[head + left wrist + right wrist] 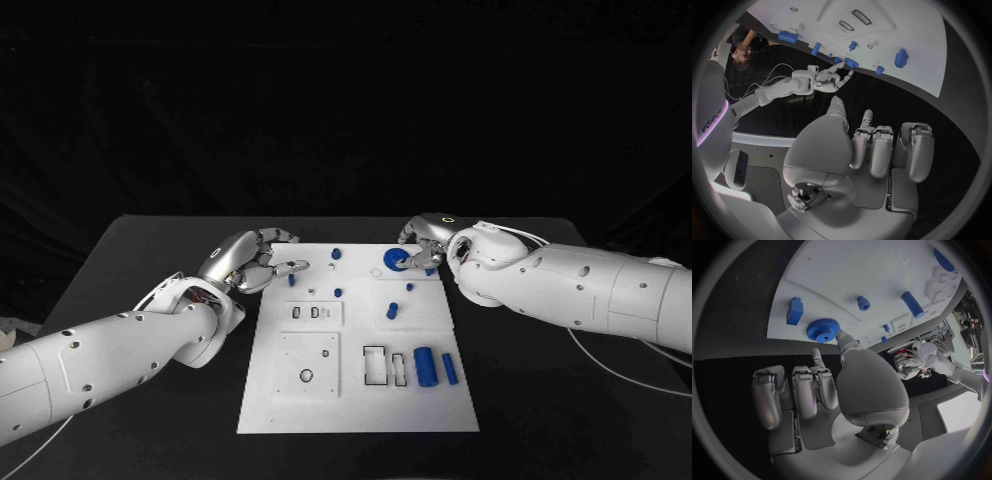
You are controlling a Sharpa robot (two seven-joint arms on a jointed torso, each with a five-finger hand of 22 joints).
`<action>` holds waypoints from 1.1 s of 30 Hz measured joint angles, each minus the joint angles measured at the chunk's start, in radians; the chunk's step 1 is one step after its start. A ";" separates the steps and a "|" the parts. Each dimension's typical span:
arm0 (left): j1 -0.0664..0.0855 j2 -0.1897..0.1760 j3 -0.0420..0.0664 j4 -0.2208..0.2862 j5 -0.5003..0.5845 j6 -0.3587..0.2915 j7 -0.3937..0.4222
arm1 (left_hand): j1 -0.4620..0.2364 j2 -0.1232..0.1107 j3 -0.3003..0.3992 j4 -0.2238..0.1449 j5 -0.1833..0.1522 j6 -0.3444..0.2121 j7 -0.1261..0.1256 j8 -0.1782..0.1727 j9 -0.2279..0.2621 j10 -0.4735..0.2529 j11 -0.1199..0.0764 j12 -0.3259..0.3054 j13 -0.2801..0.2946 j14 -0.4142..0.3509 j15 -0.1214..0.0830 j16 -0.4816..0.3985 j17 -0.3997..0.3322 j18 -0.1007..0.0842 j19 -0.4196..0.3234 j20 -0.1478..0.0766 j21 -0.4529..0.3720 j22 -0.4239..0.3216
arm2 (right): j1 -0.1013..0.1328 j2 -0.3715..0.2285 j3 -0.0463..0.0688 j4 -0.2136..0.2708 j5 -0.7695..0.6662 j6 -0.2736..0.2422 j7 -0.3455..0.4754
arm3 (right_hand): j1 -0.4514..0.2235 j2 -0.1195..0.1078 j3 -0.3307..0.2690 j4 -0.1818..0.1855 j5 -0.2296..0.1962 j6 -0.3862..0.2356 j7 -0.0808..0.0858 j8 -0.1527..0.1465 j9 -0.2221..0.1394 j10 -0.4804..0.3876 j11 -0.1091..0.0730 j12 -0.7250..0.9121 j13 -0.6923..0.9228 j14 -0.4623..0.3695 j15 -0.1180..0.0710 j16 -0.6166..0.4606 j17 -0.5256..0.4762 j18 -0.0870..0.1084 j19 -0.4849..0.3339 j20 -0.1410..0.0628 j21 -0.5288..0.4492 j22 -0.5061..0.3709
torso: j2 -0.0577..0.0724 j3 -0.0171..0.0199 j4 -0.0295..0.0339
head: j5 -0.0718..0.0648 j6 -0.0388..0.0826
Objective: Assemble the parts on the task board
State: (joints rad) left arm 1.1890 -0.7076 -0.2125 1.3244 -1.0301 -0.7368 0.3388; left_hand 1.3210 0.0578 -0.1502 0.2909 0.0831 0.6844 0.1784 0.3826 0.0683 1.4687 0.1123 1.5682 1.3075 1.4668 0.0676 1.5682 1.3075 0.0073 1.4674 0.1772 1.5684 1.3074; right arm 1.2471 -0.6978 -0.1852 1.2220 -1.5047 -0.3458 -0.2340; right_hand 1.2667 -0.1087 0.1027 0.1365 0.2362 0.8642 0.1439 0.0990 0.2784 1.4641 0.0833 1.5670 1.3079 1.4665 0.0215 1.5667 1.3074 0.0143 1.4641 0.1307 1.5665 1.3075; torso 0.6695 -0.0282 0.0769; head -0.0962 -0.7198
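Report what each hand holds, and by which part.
Neither holds anything: the right hand touches the blue gear at its rim with a fingertip; the left hand is curled, empty.

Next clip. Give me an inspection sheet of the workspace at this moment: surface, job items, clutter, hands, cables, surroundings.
Surface: black table, with the white board in its middle.
Job's things: blue gear at the board's far end; two blue cylinders lying side by side near the board's near right corner; several small blue parts scattered over the far half.
Clutter: nothing seen.
Hands: left robot hand at the board's far left edge, fingers curled, holding nothing visible. Right robot hand at the gear, one fingertip touching its edge in the right wrist view, other fingers curled.
Cables: white cable trailing on the table under the right arm.
Surroundings: black backdrop.
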 measured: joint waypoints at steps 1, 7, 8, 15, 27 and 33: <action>0.000 0.000 0.000 0.000 0.000 0.000 0.000 | 0.000 0.000 0.000 0.000 0.000 0.000 0.000 0.000 0.000 0.000 0.000 0.000 0.000 0.000 0.000 0.000 0.000 0.000 0.000 0.000 0.000 0.000 | -0.001 0.001 0.000 -0.001 -0.001 0.003 -0.001 | 0.000 0.000 0.000 0.000 0.000 0.003 0.003 0.000 0.000 0.000 0.000 0.000 0.000 0.000 0.000 0.000 0.000 0.000 0.000 0.000 0.000 0.000 | 0.000 0.0000 0.0000 | 0.001 0.000; 0.000 0.000 0.000 0.000 -0.001 0.000 0.000 | 0.000 0.000 0.000 0.000 0.000 0.000 0.000 0.000 0.000 0.000 0.000 0.000 0.000 0.000 0.000 0.000 0.000 0.000 0.000 0.000 0.000 0.000 | -0.003 0.017 0.000 -0.014 -0.004 0.021 -0.011 | 0.000 0.000 0.011 -0.003 0.010 0.009 0.009 0.000 0.002 0.000 0.000 0.000 0.000 0.000 0.000 0.000 0.000 0.000 0.000 0.000 0.000 0.000 | 0.000 0.0000 -0.0001 | 0.006 -0.002; 0.000 0.000 0.000 0.000 -0.001 0.000 -0.001 | 0.000 0.000 0.000 0.000 0.000 0.000 0.000 0.000 0.000 0.000 0.000 0.000 0.000 0.000 0.000 0.000 0.000 0.000 0.000 0.000 0.000 0.000 | -0.003 0.020 0.000 -0.016 -0.004 0.023 -0.013 | 0.005 0.005 0.011 -0.003 0.010 0.009 0.009 0.000 0.002 0.000 0.000 0.000 0.000 0.000 0.000 0.000 0.000 0.000 0.000 0.000 0.000 0.000 | 0.001 -0.0001 -0.0001 | 0.006 -0.002; 0.000 -0.003 0.000 0.002 -0.002 0.000 -0.001 | 0.003 0.003 0.000 0.000 0.000 0.000 0.000 0.000 0.000 0.000 0.000 0.000 0.000 0.000 0.000 0.000 0.000 0.000 0.000 0.000 0.000 0.000 | -0.005 0.034 0.000 -0.024 -0.006 0.038 -0.026 | 0.009 0.009 0.018 -0.004 0.010 0.009 0.009 -0.004 0.002 0.003 0.003 0.000 0.000 0.000 0.000 0.000 0.000 0.000 0.000 0.000 0.000 0.000 | 0.001 -0.0003 -0.0005 | 0.006 -0.002; 0.000 -0.005 0.000 0.004 -0.003 0.000 -0.001 | 0.004 0.004 0.000 0.000 0.000 0.000 0.000 0.000 0.000 0.000 0.000 0.000 0.000 0.000 0.000 0.000 0.000 0.000 0.000 0.000 0.000 0.000 | -0.005 0.041 0.001 -0.028 -0.007 0.054 -0.051 | 0.015 0.016 0.035 -0.015 0.015 0.050 0.002 -0.002 0.008 0.003 0.003 0.000 0.000 0.000 0.000 0.000 0.000 0.000 0.004 0.004 0.000 0.000 | 0.001 -0.0003 -0.0010 | 0.007 -0.003; 0.000 -0.004 0.000 0.004 -0.003 0.000 -0.001 | 0.004 0.004 0.000 0.000 0.000 0.000 0.000 0.000 0.000 0.000 0.000 0.000 0.000 0.000 0.000 0.000 0.000 0.000 0.000 0.000 0.000 0.000 | -0.004 0.040 0.002 -0.026 -0.007 0.054 -0.058 | 0.015 0.016 0.041 -0.017 0.027 0.069 -0.001 0.001 0.010 0.003 0.003 0.000 0.000 0.000 0.000 0.000 0.001 0.000 0.004 0.004 0.000 0.001 | 0.000 -0.0001 -0.0010 | 0.009 -0.006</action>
State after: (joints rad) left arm 1.1891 -0.7116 -0.2125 1.3284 -1.0329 -0.7370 0.3378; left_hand 1.3249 0.0618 -0.1502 0.2909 0.0831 0.6843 0.1784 0.3826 0.0683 1.4687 0.1123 1.5682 1.3074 1.4668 0.0677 1.5682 1.3074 0.0073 1.4674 0.1772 1.5683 1.3074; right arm 1.2426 -0.6575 -0.1834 1.1959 -1.5122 -0.2913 -0.2919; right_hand 1.2821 -0.0925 0.1441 0.1199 0.2634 0.9330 0.1432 0.1002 0.2884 1.4669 0.0860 1.5670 1.3075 1.4665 0.0214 1.5667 1.3081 0.0143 1.4680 0.1345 1.5664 1.3081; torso 0.6700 -0.0283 0.0759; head -0.0875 -0.7254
